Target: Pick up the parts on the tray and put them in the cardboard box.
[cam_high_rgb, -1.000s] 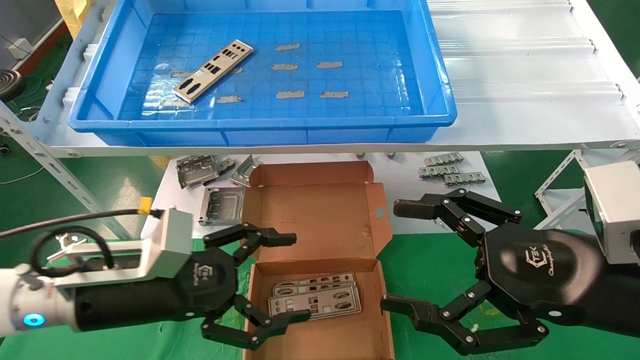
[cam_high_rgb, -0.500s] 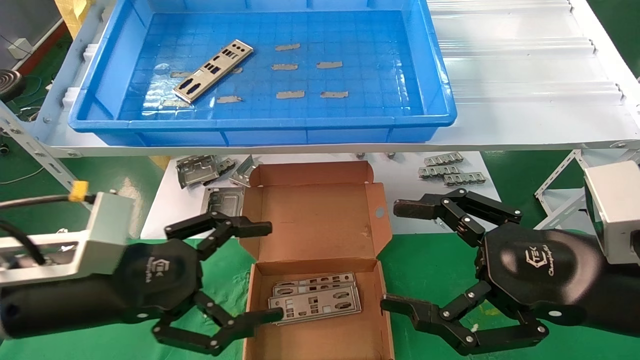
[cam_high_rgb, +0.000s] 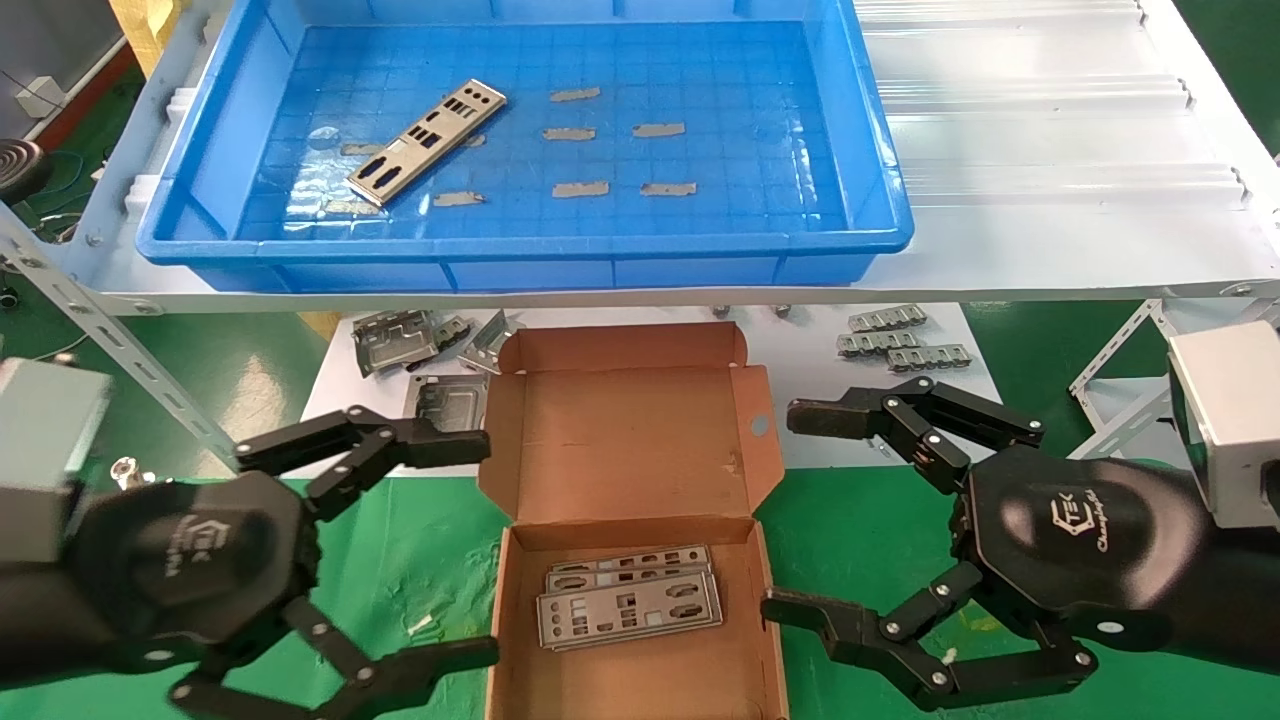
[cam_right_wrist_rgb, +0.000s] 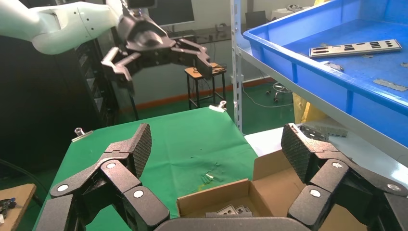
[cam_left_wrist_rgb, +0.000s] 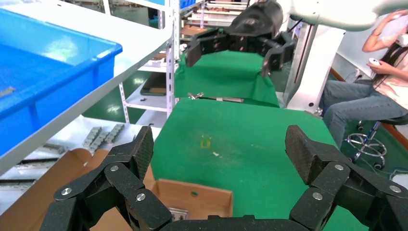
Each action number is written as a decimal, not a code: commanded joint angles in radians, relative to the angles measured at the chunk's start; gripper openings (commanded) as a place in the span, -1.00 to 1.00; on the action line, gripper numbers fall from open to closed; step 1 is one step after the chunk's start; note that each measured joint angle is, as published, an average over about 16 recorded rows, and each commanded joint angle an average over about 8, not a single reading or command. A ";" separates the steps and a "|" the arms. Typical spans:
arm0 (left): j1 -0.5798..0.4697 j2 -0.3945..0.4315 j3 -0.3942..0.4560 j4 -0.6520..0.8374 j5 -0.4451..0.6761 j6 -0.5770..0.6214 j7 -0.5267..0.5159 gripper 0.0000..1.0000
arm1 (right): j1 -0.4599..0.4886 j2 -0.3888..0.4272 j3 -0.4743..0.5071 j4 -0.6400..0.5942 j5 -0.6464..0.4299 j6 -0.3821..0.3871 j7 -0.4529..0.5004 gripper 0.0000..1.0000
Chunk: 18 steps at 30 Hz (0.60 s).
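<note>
Left gripper (cam_high_rgb: 470, 545) is pulling back leftward off the cardboard box (cam_high_rgb: 640, 600), fingers released, empty. Stacked parts (cam_high_rgb: 628, 598) lying inside. One plate (cam_high_rgb: 426, 142) remaining in the tray (cam_high_rgb: 860, 150). Right gripper (cam_high_rgb: 795, 510) idling beside box, fingers spread.

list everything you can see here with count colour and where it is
tray: 1, bright blue, on the white shelf at the back
part in the tray: 1, silver, lying flat at an angle, left half of the floor
flat patches: several, grey, scattered on the tray floor
cardboard box: 1, brown, lid open, below the shelf
parts in the box: a small stack, silver
folded brackets: several, grey, left of the box lid
slotted metal pieces: about three, grey, right of the box lid
left gripper: open, empty, left of the box
right gripper: open, empty, right of the box
</note>
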 commanded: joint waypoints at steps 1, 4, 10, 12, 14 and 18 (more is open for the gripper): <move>0.004 -0.013 -0.011 -0.011 -0.011 0.007 -0.010 1.00 | 0.000 0.000 0.000 0.000 0.000 0.000 0.000 1.00; 0.008 -0.027 -0.023 -0.023 -0.024 0.015 -0.018 1.00 | 0.000 0.000 0.000 0.000 0.000 0.000 0.000 1.00; 0.011 -0.035 -0.031 -0.030 -0.033 0.021 -0.022 1.00 | 0.000 0.000 0.000 0.000 0.000 0.000 0.000 1.00; 0.011 -0.034 -0.030 -0.029 -0.032 0.021 -0.022 1.00 | 0.000 0.000 0.000 0.000 0.000 0.000 0.000 1.00; 0.010 -0.032 -0.029 -0.028 -0.031 0.020 -0.021 1.00 | 0.000 0.000 0.000 0.000 0.000 0.000 0.000 1.00; 0.010 -0.030 -0.026 -0.026 -0.028 0.017 -0.020 1.00 | 0.000 0.000 0.000 0.000 0.000 0.000 0.000 1.00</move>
